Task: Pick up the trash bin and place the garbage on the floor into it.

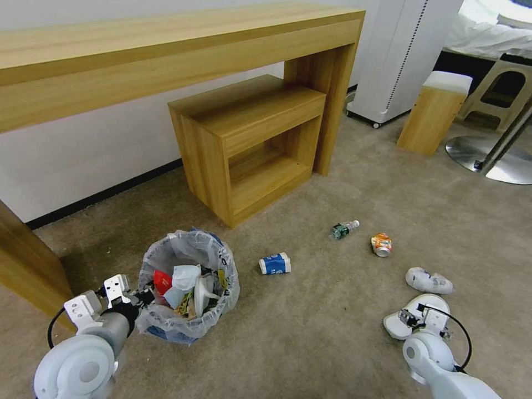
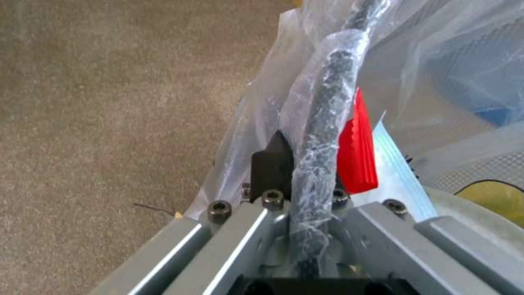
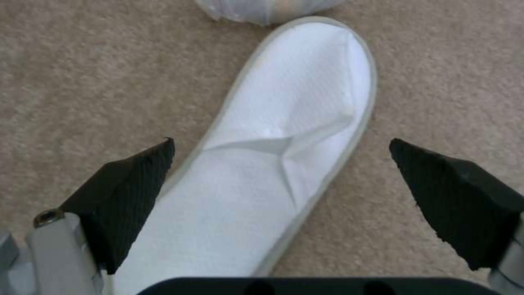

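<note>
The trash bin (image 1: 166,256), lined with a crinkled white bag, is low over the beige floor (image 1: 310,332) at the front left and holds a red packet (image 1: 162,281) and other litter. My left gripper (image 1: 145,296) is shut on its bag-wrapped rim (image 2: 322,123), beside the red packet (image 2: 357,147). My right gripper (image 1: 413,316) hangs open just above a white slipper (image 3: 306,82), one finger (image 3: 128,192) on each side. A second slipper (image 1: 429,281), an orange can (image 1: 381,244), a small bottle (image 1: 344,229) and a blue-white cup (image 1: 275,264) lie on the carpet.
A long wooden desk (image 1: 166,50) runs along the wall with a low wooden cabinet (image 1: 249,144) under it; its leg (image 1: 27,266) stands close to my left arm. A white appliance (image 1: 404,55), a wooden stool (image 1: 435,111) and a metal chair base (image 1: 490,158) stand at the back right.
</note>
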You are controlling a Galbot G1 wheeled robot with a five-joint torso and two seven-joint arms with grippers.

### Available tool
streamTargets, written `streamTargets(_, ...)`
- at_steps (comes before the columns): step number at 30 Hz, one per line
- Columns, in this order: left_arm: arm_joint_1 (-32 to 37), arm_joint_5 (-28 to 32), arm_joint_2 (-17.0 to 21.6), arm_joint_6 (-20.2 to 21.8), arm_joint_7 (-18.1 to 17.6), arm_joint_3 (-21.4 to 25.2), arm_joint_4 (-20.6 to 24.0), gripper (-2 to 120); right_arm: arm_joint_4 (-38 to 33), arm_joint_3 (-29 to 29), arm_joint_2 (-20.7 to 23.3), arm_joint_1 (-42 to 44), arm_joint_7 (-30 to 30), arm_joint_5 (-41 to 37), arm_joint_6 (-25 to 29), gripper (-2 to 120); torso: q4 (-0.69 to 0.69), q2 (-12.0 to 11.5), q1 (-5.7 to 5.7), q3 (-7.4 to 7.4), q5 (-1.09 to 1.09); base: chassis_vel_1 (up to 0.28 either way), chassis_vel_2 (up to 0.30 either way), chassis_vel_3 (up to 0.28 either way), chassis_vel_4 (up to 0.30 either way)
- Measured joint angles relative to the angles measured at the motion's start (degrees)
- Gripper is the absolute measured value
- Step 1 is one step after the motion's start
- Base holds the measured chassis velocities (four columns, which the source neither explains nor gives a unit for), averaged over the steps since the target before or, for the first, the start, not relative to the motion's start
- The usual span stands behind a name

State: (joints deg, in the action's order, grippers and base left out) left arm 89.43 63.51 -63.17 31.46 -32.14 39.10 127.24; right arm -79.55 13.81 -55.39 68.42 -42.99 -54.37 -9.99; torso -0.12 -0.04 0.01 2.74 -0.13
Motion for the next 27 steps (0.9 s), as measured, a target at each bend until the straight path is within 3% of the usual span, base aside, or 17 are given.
streamTargets(27, 0.66, 0.71, 0.08, -0.11, -1.08, 0.24, 1.63, 0, 6.88, -3.06, -1.67, -5.36, 2.19, -0.07, 0.31, 100, 0.0, 0.0, 0.0, 0.0, 0.01, 0.0, 0.0, 0.0, 0.0)
